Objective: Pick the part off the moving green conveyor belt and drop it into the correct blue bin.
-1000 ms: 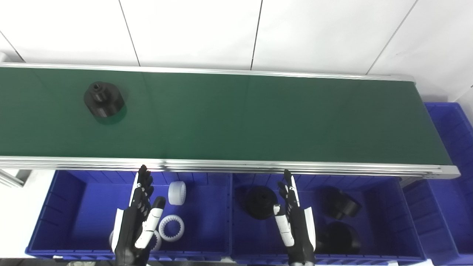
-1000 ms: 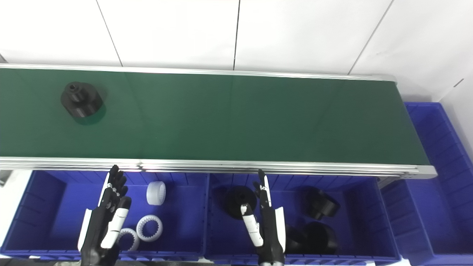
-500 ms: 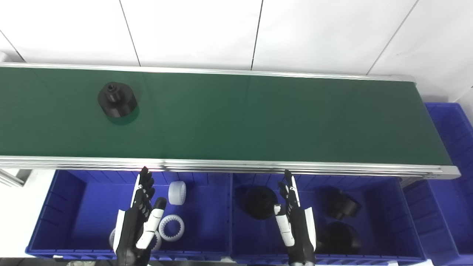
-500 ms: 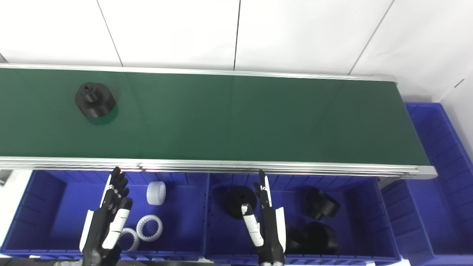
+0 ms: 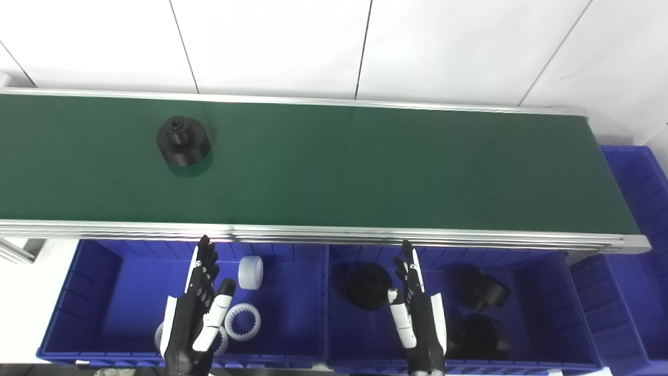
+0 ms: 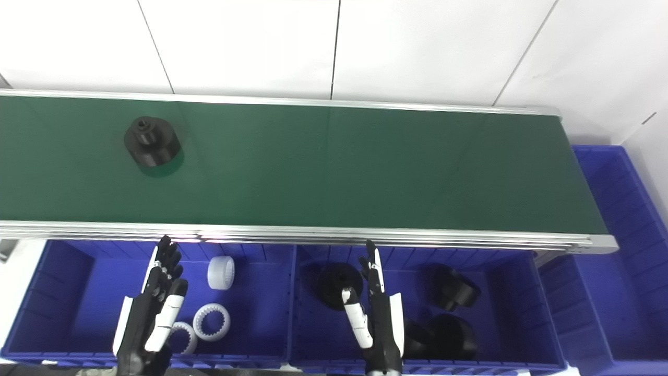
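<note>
So far, nothing had been picked: we logged the black part (image 5: 183, 141) standing on the green conveyor belt (image 5: 365, 167), toward its left end and well apart from both hands. The left hand (image 5: 195, 313) hung over the left blue bin (image 5: 94, 292) of white rings, the right hand (image 5: 417, 313) over the middle blue bin (image 5: 548, 292) of black parts, each empty with fingers spread. We judged the reach, grasp and drop all remained, the middle bin being the likely match.
</note>
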You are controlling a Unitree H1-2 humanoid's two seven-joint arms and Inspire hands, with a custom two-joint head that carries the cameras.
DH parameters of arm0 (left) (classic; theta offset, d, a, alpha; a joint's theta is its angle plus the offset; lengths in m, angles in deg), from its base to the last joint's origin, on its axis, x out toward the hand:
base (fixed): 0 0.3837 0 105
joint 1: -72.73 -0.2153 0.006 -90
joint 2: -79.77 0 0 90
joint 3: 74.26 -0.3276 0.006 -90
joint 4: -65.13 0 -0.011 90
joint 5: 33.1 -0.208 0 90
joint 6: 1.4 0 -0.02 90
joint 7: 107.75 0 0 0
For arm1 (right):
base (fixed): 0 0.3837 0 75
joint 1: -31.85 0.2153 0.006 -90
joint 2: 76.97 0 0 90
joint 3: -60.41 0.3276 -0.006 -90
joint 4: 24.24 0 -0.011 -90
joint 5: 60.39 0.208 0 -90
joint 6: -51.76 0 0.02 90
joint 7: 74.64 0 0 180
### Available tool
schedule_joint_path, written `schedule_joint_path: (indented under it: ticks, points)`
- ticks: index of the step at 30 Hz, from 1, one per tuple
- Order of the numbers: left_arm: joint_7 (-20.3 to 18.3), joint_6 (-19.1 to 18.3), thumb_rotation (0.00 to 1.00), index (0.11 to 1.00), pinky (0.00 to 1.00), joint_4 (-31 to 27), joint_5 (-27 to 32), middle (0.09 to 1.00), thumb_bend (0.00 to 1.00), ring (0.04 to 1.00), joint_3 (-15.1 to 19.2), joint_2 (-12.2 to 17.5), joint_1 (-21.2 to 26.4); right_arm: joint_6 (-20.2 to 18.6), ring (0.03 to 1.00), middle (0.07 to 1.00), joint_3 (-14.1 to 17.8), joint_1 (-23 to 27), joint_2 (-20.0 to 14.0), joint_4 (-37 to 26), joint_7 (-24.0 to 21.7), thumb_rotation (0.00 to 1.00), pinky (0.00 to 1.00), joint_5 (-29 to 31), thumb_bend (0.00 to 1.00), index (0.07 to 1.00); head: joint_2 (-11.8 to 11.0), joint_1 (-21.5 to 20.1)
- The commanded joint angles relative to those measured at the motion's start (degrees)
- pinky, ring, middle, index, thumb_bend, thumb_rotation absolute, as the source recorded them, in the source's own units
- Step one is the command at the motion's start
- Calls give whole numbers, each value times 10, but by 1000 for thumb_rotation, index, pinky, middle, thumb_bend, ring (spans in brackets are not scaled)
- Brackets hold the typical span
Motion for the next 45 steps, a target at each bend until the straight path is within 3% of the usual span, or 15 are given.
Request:
schedule_joint_path:
  ticks: [1, 14, 22, 33, 42, 45]
  points:
    - [-6, 18, 703, 1000, 1000, -16, 12, 1000, 574, 1000, -4, -2, 2, 32, 941, 993, -2, 1, -1, -2, -3, 1000, 929, -7, 668, 1000, -1, -1]
    - [0, 33, 704, 1000, 1000, 9, 0, 1000, 570, 1000, -4, -7, 9, 32, 953, 1000, -2, 10, -10, 14, -3, 1000, 942, 4, 698, 1000, -34, 14]
    - [0, 41, 708, 1000, 1000, 19, 0, 1000, 603, 1000, 0, -10, 15, 32, 948, 996, -6, 14, -13, 18, 7, 1000, 943, 0, 624, 1000, -35, 14]
    - [-4, 53, 662, 1000, 1000, 29, 6, 1000, 579, 1000, -3, -9, 14, 32, 954, 1000, -12, 16, -19, 23, 7, 1000, 943, 12, 678, 1000, -46, 18]
    - [-5, 78, 642, 1000, 1000, 61, 16, 1000, 570, 1000, -4, -14, 23, 32, 949, 1000, -16, 25, -26, 43, 15, 1000, 934, 17, 670, 1000, -87, 29]
    - [-6, 84, 645, 1000, 1000, 70, 20, 1000, 561, 1000, -3, -15, 27, 32, 951, 999, -19, 28, -29, 48, 17, 1000, 936, 18, 655, 1000, -91, 29]
